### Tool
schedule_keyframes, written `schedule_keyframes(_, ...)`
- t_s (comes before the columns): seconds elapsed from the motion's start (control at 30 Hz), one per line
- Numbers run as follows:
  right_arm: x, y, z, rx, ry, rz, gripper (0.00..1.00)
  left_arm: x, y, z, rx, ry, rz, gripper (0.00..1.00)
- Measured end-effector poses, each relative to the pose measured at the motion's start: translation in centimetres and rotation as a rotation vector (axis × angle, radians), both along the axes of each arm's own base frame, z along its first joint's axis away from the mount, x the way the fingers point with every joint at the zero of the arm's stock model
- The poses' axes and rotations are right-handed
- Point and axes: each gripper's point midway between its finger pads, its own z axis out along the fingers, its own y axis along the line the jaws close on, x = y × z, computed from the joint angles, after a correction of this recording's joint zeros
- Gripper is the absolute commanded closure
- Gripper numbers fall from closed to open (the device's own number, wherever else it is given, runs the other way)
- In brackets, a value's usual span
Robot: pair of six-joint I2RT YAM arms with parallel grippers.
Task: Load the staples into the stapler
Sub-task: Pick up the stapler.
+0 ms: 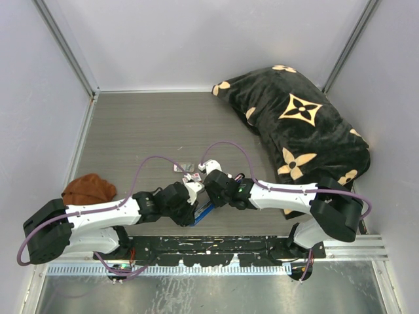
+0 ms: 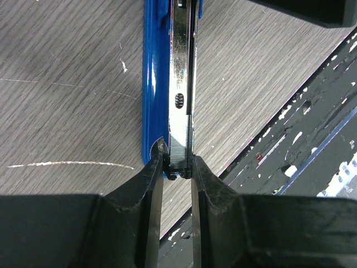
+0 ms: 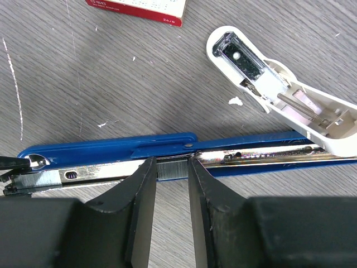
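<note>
Containers first. The stapler point(image 3: 111, 152) lies opened on the desk point(image 3: 83, 84) with its silver channel point(image 3: 100, 174) facing up. The staples point(image 3: 174, 170) sit in that channel, roughly mid-length. The red-and-white box point(image 3: 139, 6) is at the top edge of your right wrist view, and only one side shows, so you can't tell what's in it. A white oblong piece point(image 3: 312, 106) lies hollow side up, with a dark recess and a spring rod visible. It meets the stapler's right-hand end in that view.

Axis: from above, the stapler's long axis runs diagonally, near-left to far-right, between your two arms, mostly covered by them. In the right wrist view it lies left to right, and in the left wrist view it points straight away from the fingers.

Your right pincer point(image 3: 172, 163) is clenched on the staples, one finger at each end of the block. Your left pincer point(image 2: 178, 167) is clamped on the near tip of the channel.

Off to the sides: a brown cloth point(image 1: 88, 190) on the left and a black patterned cushion point(image 1: 294, 124) at far right.
</note>
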Motion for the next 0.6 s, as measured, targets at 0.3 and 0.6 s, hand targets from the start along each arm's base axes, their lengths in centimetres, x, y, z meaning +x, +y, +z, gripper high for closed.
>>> schedule_keyframes(0.3, 0.09, -0.01, 0.08, 0.001, -0.003, -0.008, 0.75, 0.13, -0.04, 0.04, -0.002, -0.005, 0.004, 0.80)
schedule_keyframes(0.6, 0.02, -0.37, 0.33, -0.017, 0.008, -0.027, 0.77, 0.17, -0.24, 0.00, -0.007, -0.005, 0.001, 0.74)
